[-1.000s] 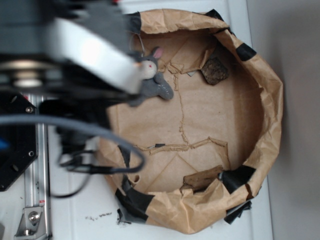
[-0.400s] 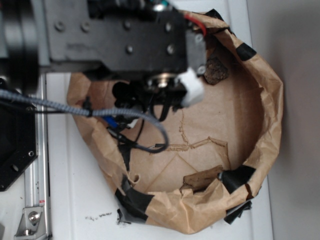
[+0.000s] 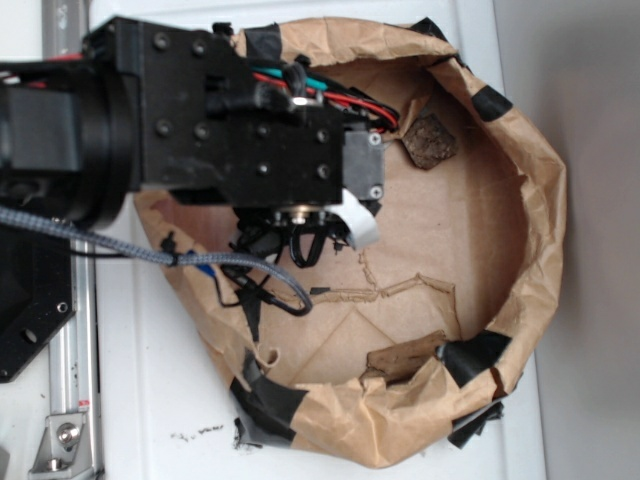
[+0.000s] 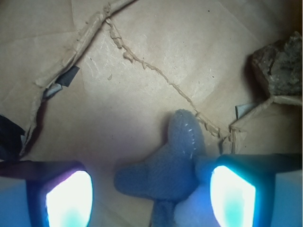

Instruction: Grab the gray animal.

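The arm has swung left and toward the front since a moment ago, and its black body now covers the upper left of the paper basket (image 3: 530, 200), hiding the bunny from the outside camera. From the wrist camera, there it is: the gray bunny (image 4: 165, 172) lies on the brown paper floor, right between the two glowing fingers (image 4: 68, 198) of the gripper (image 4: 151, 198). The fingers stand wide apart, one on each side of the plush body, and whether either one touches it I can't tell. One stubby limb points up the frame toward a torn paper seam. Also in the basket, a dark brown chunk (image 3: 430, 140) rests near the far wall, well apart from the bunny. The basket sits on a white table (image 3: 160, 400).
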Tool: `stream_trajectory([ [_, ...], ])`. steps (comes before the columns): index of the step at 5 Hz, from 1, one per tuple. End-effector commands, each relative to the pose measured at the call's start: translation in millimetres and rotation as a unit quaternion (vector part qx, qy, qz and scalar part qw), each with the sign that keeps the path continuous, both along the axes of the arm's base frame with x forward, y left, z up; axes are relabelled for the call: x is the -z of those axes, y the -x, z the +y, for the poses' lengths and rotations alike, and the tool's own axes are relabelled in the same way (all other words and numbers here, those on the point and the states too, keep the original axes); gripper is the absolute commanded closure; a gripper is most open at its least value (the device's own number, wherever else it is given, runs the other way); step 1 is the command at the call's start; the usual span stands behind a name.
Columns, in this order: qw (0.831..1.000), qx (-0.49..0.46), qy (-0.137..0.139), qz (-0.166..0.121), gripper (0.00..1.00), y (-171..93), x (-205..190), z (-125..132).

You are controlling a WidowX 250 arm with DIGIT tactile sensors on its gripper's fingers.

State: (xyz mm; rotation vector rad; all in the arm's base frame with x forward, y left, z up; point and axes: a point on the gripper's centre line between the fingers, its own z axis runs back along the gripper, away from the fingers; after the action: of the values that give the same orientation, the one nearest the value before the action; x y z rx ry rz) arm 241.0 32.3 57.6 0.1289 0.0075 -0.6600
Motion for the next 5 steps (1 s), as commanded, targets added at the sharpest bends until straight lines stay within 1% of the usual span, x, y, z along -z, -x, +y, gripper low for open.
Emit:
stream_trajectory([
  [1, 1.000, 0.004, -0.001, -0.017, 0.00, -7, -6, -7],
  [2, 0.998, 0.047, 0.023, -0.026, 0.00, -1, 16, 8],
  [3, 0.996, 0.082, 0.010, -0.025, 0.00, -5, 51, 32],
  [4, 0.997, 0.070, -0.013, -0.021, 0.00, -8, 53, 32],
  [5, 0.998, 0.066, -0.010, -0.020, 1.00, -9, 53, 30],
])
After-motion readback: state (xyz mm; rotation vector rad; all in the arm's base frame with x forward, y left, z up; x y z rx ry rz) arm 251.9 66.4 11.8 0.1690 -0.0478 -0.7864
